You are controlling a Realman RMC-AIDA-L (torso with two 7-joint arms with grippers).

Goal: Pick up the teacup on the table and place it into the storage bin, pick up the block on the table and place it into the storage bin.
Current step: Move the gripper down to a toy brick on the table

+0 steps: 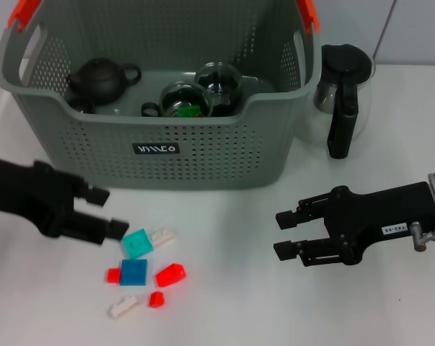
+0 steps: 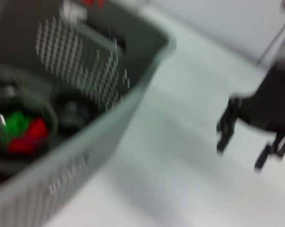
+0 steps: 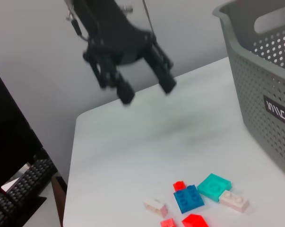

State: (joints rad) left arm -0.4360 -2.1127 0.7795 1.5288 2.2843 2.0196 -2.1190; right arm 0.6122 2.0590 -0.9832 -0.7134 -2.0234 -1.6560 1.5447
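The grey storage bin stands at the back of the white table, and its wall also shows in the right wrist view. Inside it are two glass teacups and a black teapot. Several small blocks lie in front of the bin, among them a teal block, a blue one and a red one. My left gripper hovers open and empty just left of the teal block. My right gripper is open and empty over the bare table at the right.
A glass pitcher with a black lid and handle stands right of the bin. Small white and red blocks lie near the front edge. The table's left edge runs well away from the blocks.
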